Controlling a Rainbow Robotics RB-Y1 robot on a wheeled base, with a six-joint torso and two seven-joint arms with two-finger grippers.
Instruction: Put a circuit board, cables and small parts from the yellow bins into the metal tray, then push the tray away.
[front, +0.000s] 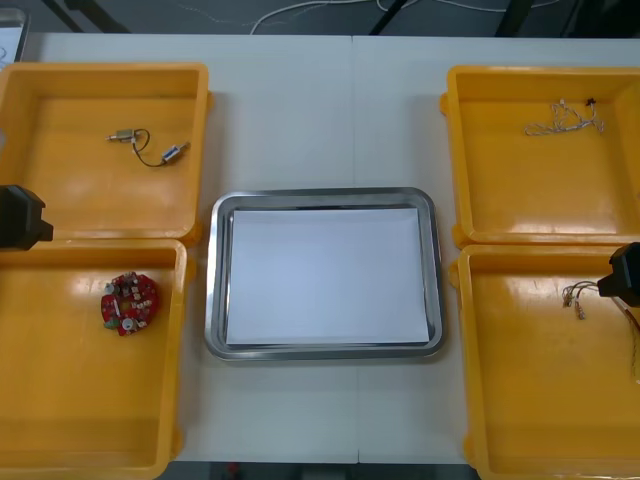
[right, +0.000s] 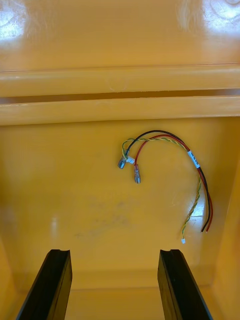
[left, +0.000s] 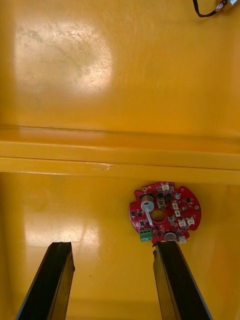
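All four bins (front: 60, 170) were uniform yellow. The tray (front: 216, 280) had a shiny silver rim and a plain white interior. The circuit board (front: 128, 302) was red, carrying white, black and silver components and one green block. The cable (right: 160, 135) comprised red and black wires plus a twisted yellow-green pair, with silver terminals. The left gripper (left: 112, 247) and right gripper (right: 115, 252) had black fingers. The table (front: 300, 120) was off-white.

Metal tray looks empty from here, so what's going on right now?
Nothing is loaded yet: the metal tray has nothing on its white inside. The left gripper hangs over the near left yellow bin, jaws open, close by the red circuit board. The right gripper hangs over the near right yellow bin, jaws open, short of the red and yellow cable. Neither holds anything.
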